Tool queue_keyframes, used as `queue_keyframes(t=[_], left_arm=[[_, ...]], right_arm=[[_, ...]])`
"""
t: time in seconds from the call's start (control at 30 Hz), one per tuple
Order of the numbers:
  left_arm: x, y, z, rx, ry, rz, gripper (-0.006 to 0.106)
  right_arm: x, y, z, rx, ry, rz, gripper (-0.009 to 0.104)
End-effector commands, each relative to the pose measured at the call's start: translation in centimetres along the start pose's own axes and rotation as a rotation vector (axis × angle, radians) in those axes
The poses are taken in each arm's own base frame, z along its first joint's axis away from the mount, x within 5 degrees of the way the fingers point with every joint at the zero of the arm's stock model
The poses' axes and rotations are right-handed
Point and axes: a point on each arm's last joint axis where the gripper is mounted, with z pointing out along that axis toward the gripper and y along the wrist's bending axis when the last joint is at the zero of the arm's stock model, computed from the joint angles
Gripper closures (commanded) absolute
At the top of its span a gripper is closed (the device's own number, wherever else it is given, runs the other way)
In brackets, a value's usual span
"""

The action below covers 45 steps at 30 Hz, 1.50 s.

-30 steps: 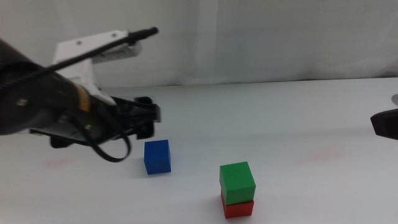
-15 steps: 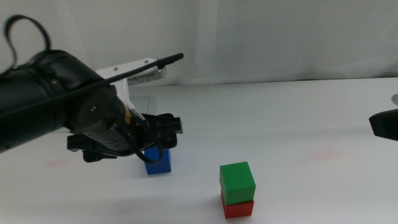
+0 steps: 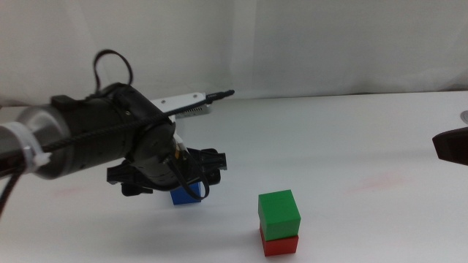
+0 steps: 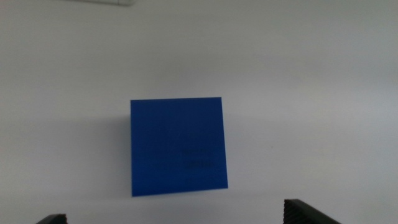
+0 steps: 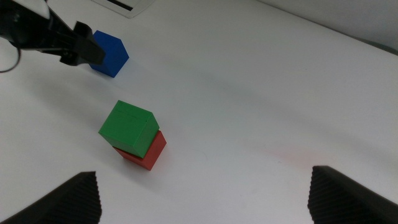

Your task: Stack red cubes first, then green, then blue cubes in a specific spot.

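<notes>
Since a second ago the left hand [image 3: 208, 162] has swung in from the left edge of the middle view toward the centre and now hangs directly over the blue cube [image 3: 186, 196], hiding most of it; only the cube's lower front strip shows beneath the black, rounded wrist housing and its looped cable. The cubes themselves have not shifted.

In the left wrist view the blue cube [image 4: 178, 146] fills the centre, a sharp-edged square with a flat, matte, faintly grainy top face, sitting on the smooth white bench [image 4: 311, 74]. The left hand [image 4: 177, 219] is spread wide: only the ribbed dark tips of its two jaws show at the corners, each standing clear of the cube's sides, so nothing is gripped.

The green cube [image 3: 278, 215] rests on the red cube [image 3: 279, 244], to the right of the blue one and nearer the camera in the middle view. From the right wrist view the green cube [image 5: 129, 128] is turned slightly against the red cube [image 5: 144, 154] below it, so a red corner juts out. Both have plain matte faces and crisp edges.

The right hand [image 3: 451, 146] waits at the right edge of the middle view; in its own view it [image 5: 205, 198] is wide open, its dark textured jaws far apart with bare bench between them.
</notes>
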Motion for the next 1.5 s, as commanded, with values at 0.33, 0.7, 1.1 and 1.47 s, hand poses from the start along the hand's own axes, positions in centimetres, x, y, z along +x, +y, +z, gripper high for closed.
queue_keyframes(t=[0.33, 0.7, 1.1, 1.47], left_arm=[[-1.6, 0.9, 3.2, 0.007, -0.028, -0.072, 0.018], [-2.6, 0.5, 4.4, 0.023, -0.040, -0.059, 0.018], [-2.1, 0.3, 6.2, 0.002, 0.012, -0.074, 0.018], [-1.8, 0.3, 6.7, -0.007, 0.044, -0.077, 0.070]], right_arm=[[0.0, 0.2, 0.0, -0.017, -0.007, 0.005, 0.007], [0.0, 0.2, 0.0, -0.016, -0.009, 0.011, 0.007], [-0.1, 0.1, 0.0, -0.011, -0.019, 0.013, 0.007], [-0.1, 0.1, 0.0, -0.011, -0.019, 0.013, 0.007]])
